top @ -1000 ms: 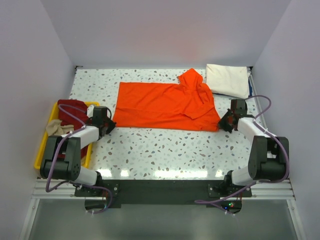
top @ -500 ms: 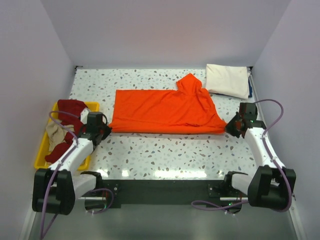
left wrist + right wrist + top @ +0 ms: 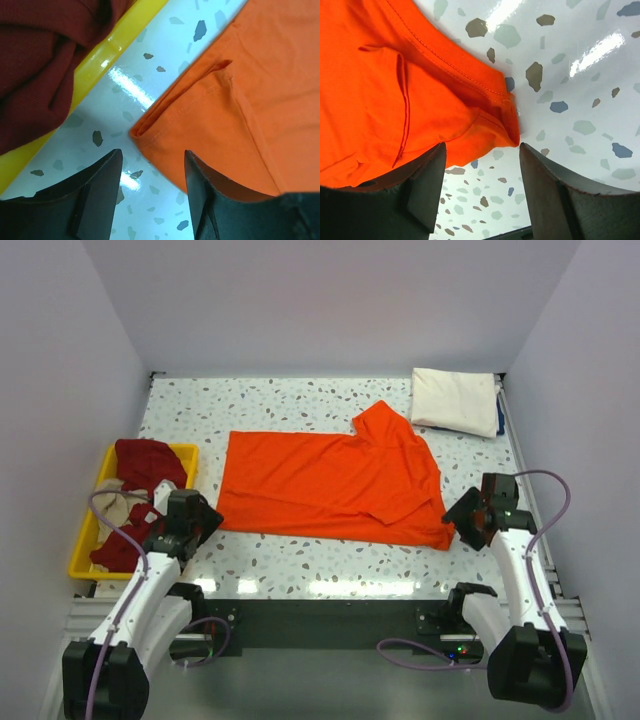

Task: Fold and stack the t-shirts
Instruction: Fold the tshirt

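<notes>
The bright orange t-shirt (image 3: 330, 485) lies spread flat across the middle of the table. My left gripper (image 3: 205, 522) is open at the shirt's near left corner (image 3: 165, 130), which rests on the table just ahead of the fingertips (image 3: 107, 172). My right gripper (image 3: 457, 521) is open at the near right corner (image 3: 495, 125), which lies loose between and ahead of its fingers (image 3: 540, 165). Neither holds cloth. A folded cream-white t-shirt (image 3: 455, 400) sits at the back right. A dark red t-shirt (image 3: 145, 460) and a beige one (image 3: 115, 505) lie crumpled in the tray.
The yellow plastic tray (image 3: 80, 545) stands at the left edge, its rim (image 3: 115, 45) close to my left gripper. A blue edge (image 3: 499, 412) shows beside the cream shirt. White walls enclose the table on three sides.
Both arms drew back toward the near edge, pulling the orange shirt flat. Both grippers then opened and let go of its near corners.
</notes>
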### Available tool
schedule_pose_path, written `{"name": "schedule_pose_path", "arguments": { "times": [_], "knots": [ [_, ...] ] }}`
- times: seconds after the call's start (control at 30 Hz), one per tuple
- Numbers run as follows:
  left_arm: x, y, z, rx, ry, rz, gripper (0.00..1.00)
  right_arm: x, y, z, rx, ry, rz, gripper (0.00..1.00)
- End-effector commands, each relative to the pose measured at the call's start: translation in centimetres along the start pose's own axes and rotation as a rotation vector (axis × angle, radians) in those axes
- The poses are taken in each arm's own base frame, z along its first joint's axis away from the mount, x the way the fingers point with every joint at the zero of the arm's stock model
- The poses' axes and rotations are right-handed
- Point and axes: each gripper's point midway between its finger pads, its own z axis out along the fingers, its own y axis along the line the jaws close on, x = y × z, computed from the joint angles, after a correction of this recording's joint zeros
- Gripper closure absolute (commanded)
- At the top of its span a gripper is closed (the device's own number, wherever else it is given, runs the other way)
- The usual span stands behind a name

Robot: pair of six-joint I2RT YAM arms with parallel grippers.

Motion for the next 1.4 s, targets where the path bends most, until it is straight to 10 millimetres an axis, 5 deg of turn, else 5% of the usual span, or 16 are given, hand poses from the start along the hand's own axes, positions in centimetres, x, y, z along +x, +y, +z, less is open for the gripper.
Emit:
{"name": "schedule_pose_path", "arguments": {
  "times": [0.0, 0.13, 0.37, 0.57, 0.7, 1.37],
  "knots": [
    [-1.9, -1.8, -1.1, 0.066, -0.054, 0.009, 0.42, -1.9, 0.7, -1.8, -0.022, -0.07, -0.008, 0.36],
    [-3.5, -5.0, -2.3, 0.155, -0.055, 0.06, 0.4, -2.3, 5.1, -2.8, -0.256, -0.07, -0.091, 0.36],
    [-4.1, -9.6, -3.0, 0.297, 0.013, 0.132, 0.41, -3.0, 8.4, -1.8, -0.349, -0.081, -0.154, 0.5],
    [-2.7, -11.7, -2.6, 0.38, 0.108, 0.207, 0.41, 2.4, 13.2, -0.9, -0.425, -0.028, -0.277, 0.49],
    [-1.6, -12.2, -2.2, 0.398, 0.186, 0.268, 0.4, 5.5, 13.6, 1.3, -0.444, 0.035, -0.264, 0.49],
    [-2.1, -14.1, -0.1, 0.396, 0.245, 0.394, 0.4, 7.4, 11.9, 5.6, -0.318, 0.073, -0.228, 0.46]
  ]
}}
